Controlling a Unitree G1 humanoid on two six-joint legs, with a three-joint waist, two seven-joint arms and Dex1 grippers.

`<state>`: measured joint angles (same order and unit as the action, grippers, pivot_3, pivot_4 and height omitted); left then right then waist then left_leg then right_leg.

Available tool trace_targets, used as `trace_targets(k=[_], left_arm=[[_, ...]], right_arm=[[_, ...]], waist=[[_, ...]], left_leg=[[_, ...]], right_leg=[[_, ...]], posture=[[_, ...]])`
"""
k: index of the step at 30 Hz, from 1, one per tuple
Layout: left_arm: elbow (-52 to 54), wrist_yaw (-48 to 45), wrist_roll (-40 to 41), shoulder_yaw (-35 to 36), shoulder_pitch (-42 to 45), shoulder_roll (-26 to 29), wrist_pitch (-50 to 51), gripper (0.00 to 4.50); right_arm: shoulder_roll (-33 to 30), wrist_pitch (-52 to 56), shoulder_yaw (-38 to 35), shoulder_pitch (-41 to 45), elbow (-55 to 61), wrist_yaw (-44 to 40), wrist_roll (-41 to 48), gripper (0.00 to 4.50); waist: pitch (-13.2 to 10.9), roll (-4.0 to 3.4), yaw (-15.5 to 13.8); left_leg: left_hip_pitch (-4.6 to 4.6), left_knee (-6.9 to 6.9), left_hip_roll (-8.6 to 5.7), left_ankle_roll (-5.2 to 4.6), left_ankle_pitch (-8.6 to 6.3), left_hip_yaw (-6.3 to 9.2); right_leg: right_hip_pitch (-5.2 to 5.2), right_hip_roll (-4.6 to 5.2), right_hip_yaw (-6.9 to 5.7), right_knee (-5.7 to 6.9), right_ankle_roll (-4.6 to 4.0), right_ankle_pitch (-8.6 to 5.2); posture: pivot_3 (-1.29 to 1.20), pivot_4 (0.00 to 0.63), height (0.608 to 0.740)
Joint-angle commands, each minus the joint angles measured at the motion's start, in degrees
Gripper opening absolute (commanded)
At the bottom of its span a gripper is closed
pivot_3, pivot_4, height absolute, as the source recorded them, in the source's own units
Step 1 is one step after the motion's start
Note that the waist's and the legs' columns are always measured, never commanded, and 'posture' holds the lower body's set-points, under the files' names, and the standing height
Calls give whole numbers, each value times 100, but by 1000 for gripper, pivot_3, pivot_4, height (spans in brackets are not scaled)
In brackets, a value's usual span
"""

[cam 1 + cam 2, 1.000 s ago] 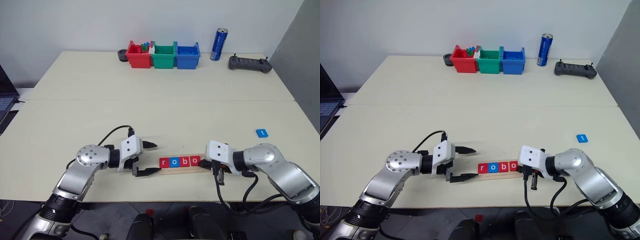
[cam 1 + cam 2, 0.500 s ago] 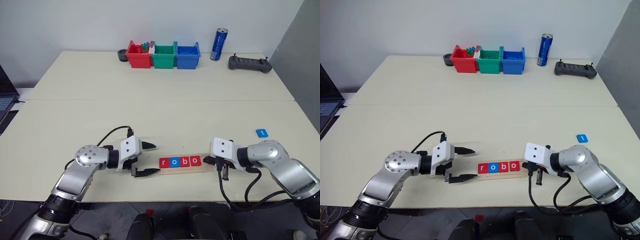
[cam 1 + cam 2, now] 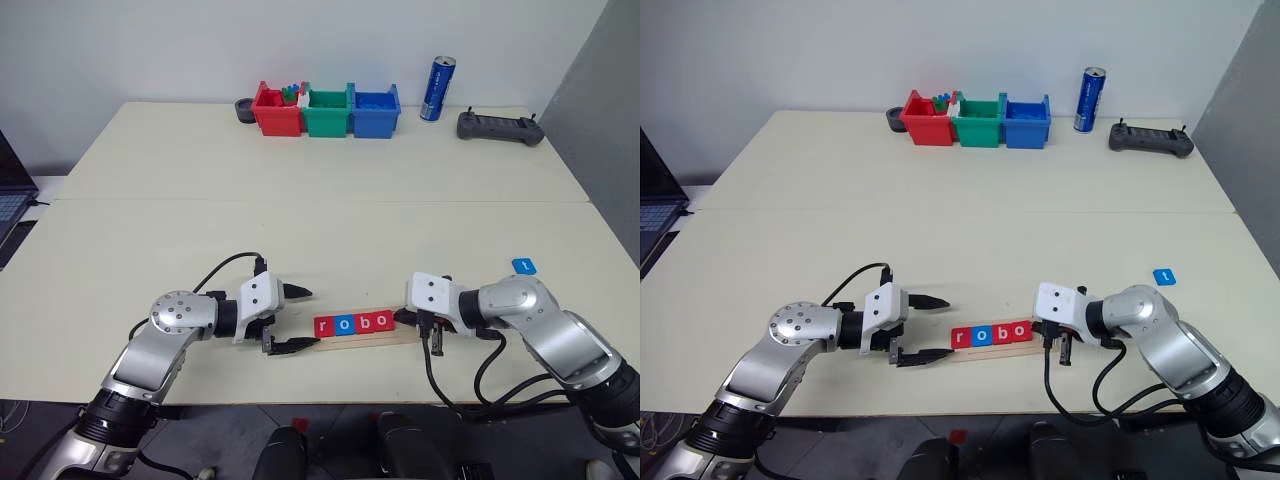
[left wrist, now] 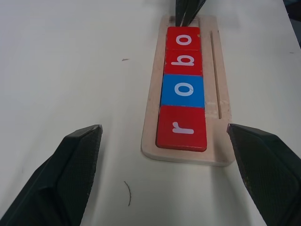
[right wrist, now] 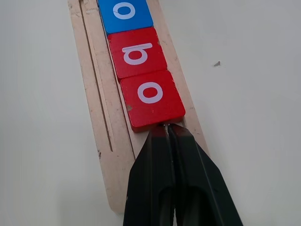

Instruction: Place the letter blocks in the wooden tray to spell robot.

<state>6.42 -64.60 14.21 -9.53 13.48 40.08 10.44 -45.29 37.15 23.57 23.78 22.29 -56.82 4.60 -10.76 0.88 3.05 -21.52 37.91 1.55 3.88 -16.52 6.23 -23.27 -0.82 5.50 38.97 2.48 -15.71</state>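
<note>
letters r, o, b, o already sit in the wooden tray point(image 3: 358, 336), which lies near the front edge of the table point(image 3: 300, 210), about midway along it. seen from the left eye, the red r block point(image 4: 181, 128) is at the tray's left end, then a blue o block point(image 4: 184, 90), a red b block point(image 4: 183, 61) and a red o block point(image 4: 183, 37), each touching the next. four of five are placed, so by my reading the task is most of the way through. what is left is the blue t block point(image 3: 524, 266), which lies flat on the table well apart from the tray, toward the right edge. the slot for it is the bare strip of tray at the right end, past the last o.

the right tool point(image 5: 166, 136) has its fingers pressed together, holding nothing, with the tips resting in the tray groove right against the outer edge of the last o. it looks placed to nudge the row along. the left tool point(image 3: 292, 318) is spread wide and empty, flanking the tray's left end without touching it.

along the far edge stand three plastic bins in a row: the red bin point(image 3: 274, 117) holds small multicoloured pieces, while i cannot tell what is in the green bin point(image 3: 328, 116) and the blue bin point(image 3: 375, 115).
</note>
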Motion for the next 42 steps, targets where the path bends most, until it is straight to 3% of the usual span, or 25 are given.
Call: trace_targets(k=[1,7,9,15,21,25,31,37,40,42], left_arm=[[96,-18,26,93,-7,27,-116,4500],[76,-11,22,79,1,10,-148,4500],[104,1,27,72,-9,2,-142,4500],[218,28,72,77,-61,-17,-94,4500],[332,-4,175,90,-53,-22,9,4500],[324,-48,223,86,-4,-16,50,4500],[284,-111,203,53,91,-16,57,4500],[472,23,320,150,81,-53,332,4500],[540,30,236,130,-14,44,278,4500],[586,55,246,132,-38,64,300,4500]], right_arm=[[32,33,-72,145,236,-31,8,94],[-228,-2,-241,7,274,-93,-46,94],[-342,95,-578,-133,336,-56,113,459],[-45,607,-2409,-815,255,878,521,2319],[670,564,-3962,-1309,-469,2523,223,4473],[849,346,-4268,-1121,-1175,2953,251,4473],[962,-249,-4132,-219,-3300,3088,311,4473],[1085,17,-4119,-50,-3813,3357,367,4473],[1181,386,-4206,-305,-3486,3468,490,3906],[1269,644,-4289,-485,-3178,3532,610,3228]], waist=[[0,0,0],[0,0,-1],[0,0,-2],[0,0,-23],[2,3,-27],[2,2,3],[2,1,56],[2,0,44],[3,-1,38],[5,-1,24]], left_leg=[[0,0,0,0,0,0],[0,0,0,0,0,0],[0,0,0,0,0,0],[-3,1,-1,0,0,0],[-3,-1,-3,0,0,-3],[3,-2,-2,0,0,-9],[8,-4,-1,-1,0,-17],[4,-6,-2,-1,-1,-14],[8,-5,-2,-1,0,-12],[8,-6,-1,-1,0,-8]], right_leg=[[0,0,0,0,0,0],[0,0,0,0,0,0],[0,0,0,0,0,0],[0,1,0,0,-1,0],[0,1,4,0,-1,0],[0,1,7,3,-1,1],[1,-2,15,6,-2,1],[1,0,14,4,-3,2],[4,0,13,5,-3,3],[5,0,10,5,-3,2]], posture=[[0,150,740],[0,150,740],[0,150,740],[0,150,740],[0,150,740],[0,150,740],[0,150,740],[0,150,740],[0,150,740],[0,150,740]])
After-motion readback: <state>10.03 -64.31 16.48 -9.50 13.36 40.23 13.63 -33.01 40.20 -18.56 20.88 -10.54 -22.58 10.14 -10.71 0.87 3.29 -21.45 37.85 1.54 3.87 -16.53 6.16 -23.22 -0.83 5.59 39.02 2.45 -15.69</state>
